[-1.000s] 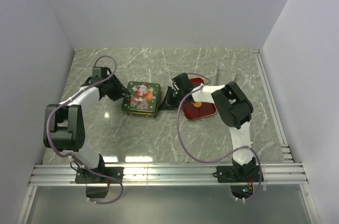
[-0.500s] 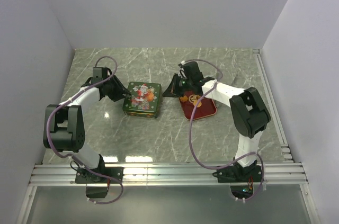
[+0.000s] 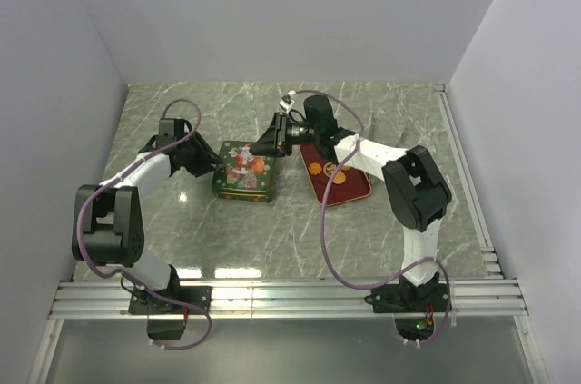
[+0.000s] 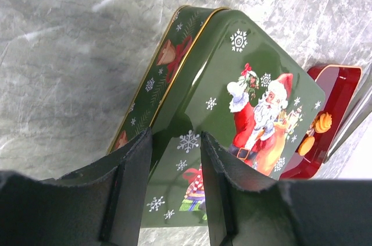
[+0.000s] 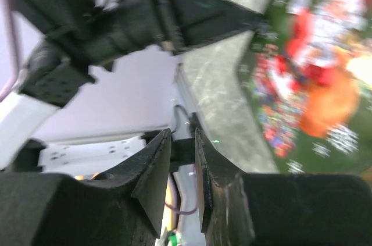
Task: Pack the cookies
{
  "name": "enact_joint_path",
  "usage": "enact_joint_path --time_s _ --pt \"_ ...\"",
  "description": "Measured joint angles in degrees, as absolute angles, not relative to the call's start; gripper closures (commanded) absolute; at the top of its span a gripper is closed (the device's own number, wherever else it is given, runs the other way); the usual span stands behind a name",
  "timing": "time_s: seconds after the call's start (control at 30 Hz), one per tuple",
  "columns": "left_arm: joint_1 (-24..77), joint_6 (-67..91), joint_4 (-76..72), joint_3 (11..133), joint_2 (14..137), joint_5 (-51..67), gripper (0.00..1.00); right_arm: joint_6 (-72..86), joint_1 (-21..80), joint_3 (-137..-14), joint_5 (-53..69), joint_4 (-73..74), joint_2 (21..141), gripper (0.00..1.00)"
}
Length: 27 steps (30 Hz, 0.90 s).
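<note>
A green tin (image 3: pixel 241 181) with a Santa picture sits left of centre on the marble table. A red tray (image 3: pixel 356 192) lies just to its right and holds orange cookies (image 3: pixel 340 176). In the left wrist view the cookies (image 4: pixel 322 123) show in the red tray (image 4: pixel 343 77) beyond the tin (image 4: pixel 232 83). My left gripper (image 3: pixel 212 160) is at the tin's left edge. Its jaws (image 4: pixel 174 138) stand apart at the middle of that edge, and I cannot tell if they touch it. My right gripper (image 3: pixel 270 141) hovers over the tin's far right corner. Those jaws (image 5: pixel 182 135) are slightly apart and empty.
Grey walls close the table on three sides. A metal rail (image 3: pixel 272 293) runs along the near edge and another (image 3: pixel 458 152) along the right side. Purple cables (image 3: pixel 327 248) loop from both arms. My left arm (image 5: pixel 116 19) shows in the right wrist view.
My right gripper has swung from between tin and tray to over the tin's far right corner, and its jaws have parted a little. The left gripper and tin have stayed put.
</note>
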<state>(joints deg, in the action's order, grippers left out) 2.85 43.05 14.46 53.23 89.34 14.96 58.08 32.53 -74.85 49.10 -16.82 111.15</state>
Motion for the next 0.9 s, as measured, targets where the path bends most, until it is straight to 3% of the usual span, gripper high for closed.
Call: enact_joint_path --time_s 0.43,0.6,0.9 --pt "3.38 43.97 14.48 51.94 86.8 14.9 0.56 64.47 33.87 -76.07 51.2 -26.17 118.1 0.73" --pt "3.64 44.25 14.72 51.72 86.32 14.85 0.56 62.61 33.78 -73.49 48.84 -20.51 123.17 0.73" --pt "3.81 44.49 14.63 50.17 84.88 14.46 0.56 58.24 33.5 -74.02 47.57 -15.64 122.26 0.73"
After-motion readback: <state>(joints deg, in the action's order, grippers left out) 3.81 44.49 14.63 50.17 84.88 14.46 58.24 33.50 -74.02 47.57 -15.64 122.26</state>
